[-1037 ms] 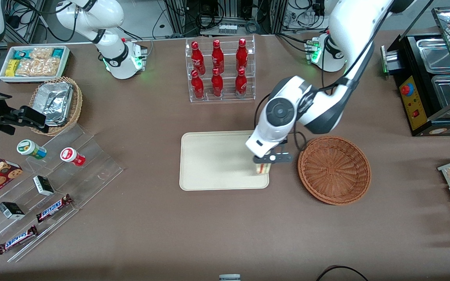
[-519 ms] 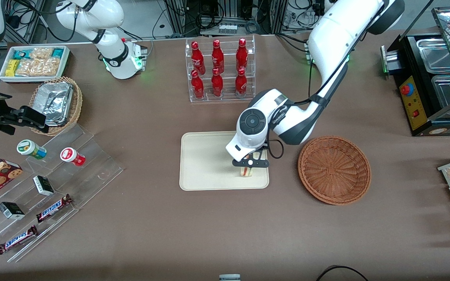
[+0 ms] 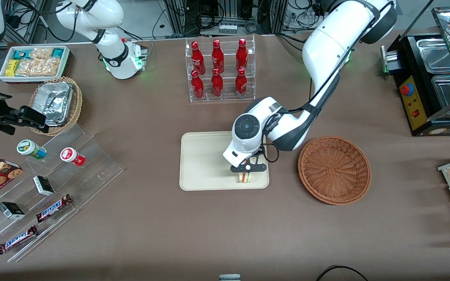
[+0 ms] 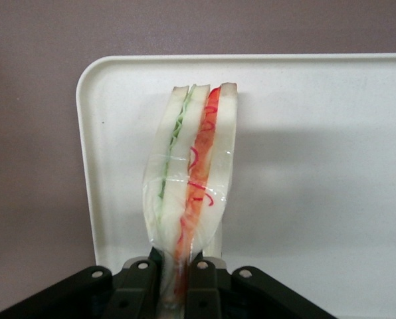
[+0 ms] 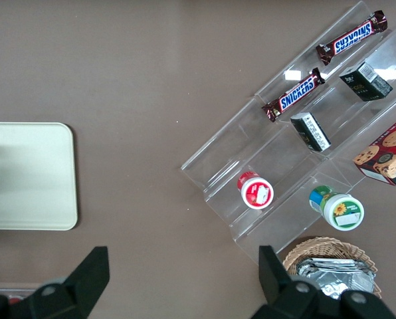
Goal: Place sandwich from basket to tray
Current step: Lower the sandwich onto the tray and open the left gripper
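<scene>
Carried clear of the emptied wicker basket [image 3: 334, 169], the sandwich [image 3: 245, 177] is held clamped in the left arm's tool [image 3: 248, 168] and has been brought lower over the cream tray [image 3: 205, 162], near its front edge, with release judged imminent.

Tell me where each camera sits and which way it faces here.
Front view: high above the table's edge, looking down at both arms; the hand holds the sandwich over the tray, beside the basket.
Left wrist view: on the working arm, looking past its shut fingers along the sandwich.
Right wrist view: on the parked arm, looking down at the snack shelf.
All three show the tray.
</scene>
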Motion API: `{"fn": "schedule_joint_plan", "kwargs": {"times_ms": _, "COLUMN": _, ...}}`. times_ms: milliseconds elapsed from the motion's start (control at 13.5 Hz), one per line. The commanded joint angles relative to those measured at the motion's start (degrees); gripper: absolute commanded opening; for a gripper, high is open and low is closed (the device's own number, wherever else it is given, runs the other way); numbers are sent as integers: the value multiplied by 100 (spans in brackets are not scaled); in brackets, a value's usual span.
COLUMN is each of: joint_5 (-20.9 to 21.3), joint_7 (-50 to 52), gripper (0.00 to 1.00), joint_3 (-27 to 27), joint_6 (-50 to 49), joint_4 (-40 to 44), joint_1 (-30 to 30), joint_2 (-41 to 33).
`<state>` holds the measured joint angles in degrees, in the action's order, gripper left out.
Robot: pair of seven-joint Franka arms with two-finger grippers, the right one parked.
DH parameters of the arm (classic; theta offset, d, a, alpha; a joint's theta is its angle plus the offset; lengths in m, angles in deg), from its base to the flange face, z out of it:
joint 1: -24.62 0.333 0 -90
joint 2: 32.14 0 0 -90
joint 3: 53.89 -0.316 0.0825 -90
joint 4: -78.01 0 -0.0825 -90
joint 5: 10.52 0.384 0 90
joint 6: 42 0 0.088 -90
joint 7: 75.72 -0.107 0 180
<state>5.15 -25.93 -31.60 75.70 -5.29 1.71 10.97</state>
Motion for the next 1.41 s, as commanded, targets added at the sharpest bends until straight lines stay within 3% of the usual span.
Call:
{"fn": "schedule_joint_plan", "kwargs": {"times_ms": 0, "joint_5": 182, "joint_7": 294, "gripper": 0, "joint_3": -59, "joint_6": -36, "joint_4": 262, "joint_1": -170, "joint_2": 172}}
{"fn": "schedule_joint_plan", "kwargs": {"times_ms": 889, "joint_5": 428, "joint_7": 294, "gripper": 0, "joint_3": -59, "joint_6": -54, "joint_4": 235, "joint_1": -302, "joint_2": 268}}
{"fn": "schedule_joint_plan", "kwargs": {"times_ms": 963, "joint_5": 428, "joint_7": 286, "gripper": 14, "joint_3": -59, "joint_6": -54, "joint_4": 227, "joint_1": -294, "joint_2": 268}}
{"fn": "schedule_joint_plan", "kwargs": {"times_ms": 1111, "joint_5": 428, "joint_7": 285, "gripper": 53, "joint_3": -59, "joint_6": -54, "joint_4": 227, "joint_1": -293, "joint_2": 277}}
{"fn": "schedule_joint_plan", "kwargs": {"times_ms": 1185, "joint_5": 419, "joint_7": 259, "gripper": 80, "joint_3": -59, "joint_6": -63, "joint_4": 227, "joint_1": -285, "joint_2": 268}}
{"fn": "schedule_joint_plan", "kwargs": {"times_ms": 1259, "joint_5": 402, "joint_7": 276, "gripper": 100, "joint_3": -59, "joint_6": -63, "joint_4": 227, "joint_1": -276, "joint_2": 268}}
{"fn": "schedule_joint_plan", "kwargs": {"times_ms": 1333, "joint_5": 384, "joint_7": 303, "gripper": 100, "joint_3": -59, "joint_6": -63, "joint_4": 227, "joint_1": -276, "joint_2": 268}}
